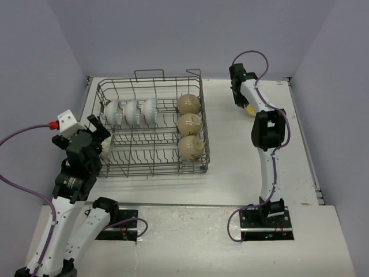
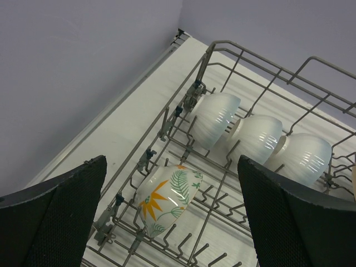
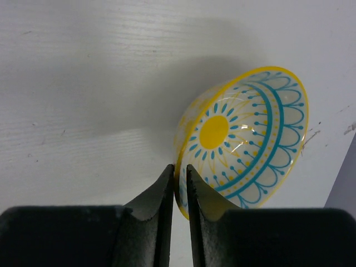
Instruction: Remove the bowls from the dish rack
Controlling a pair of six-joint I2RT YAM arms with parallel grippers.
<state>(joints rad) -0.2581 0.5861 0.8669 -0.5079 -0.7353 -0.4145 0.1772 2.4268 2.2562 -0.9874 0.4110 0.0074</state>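
Observation:
The grey wire dish rack [image 1: 150, 79] stands left of centre on the table. It holds three white ribbed bowls [image 1: 132, 111] in a row at the back left and three beige bowls [image 1: 189, 124] along its right side. A leaf-patterned bowl [image 2: 169, 197] leans on the tines near the rack's left wall. My left gripper [image 2: 171, 167] hangs wide open high above the rack's left edge, touching nothing. At the far right, my right gripper [image 3: 179, 169] pinches the rim of a tilted yellow bowl [image 3: 245, 139] with blue painted inside, low over the table [image 3: 83, 83].
Purple walls close in the table on the left, back and right. The yellow bowl [image 1: 251, 111] lies near the back right, well away from the rack. The table's raised left edge [image 2: 128, 105] runs close beside the rack.

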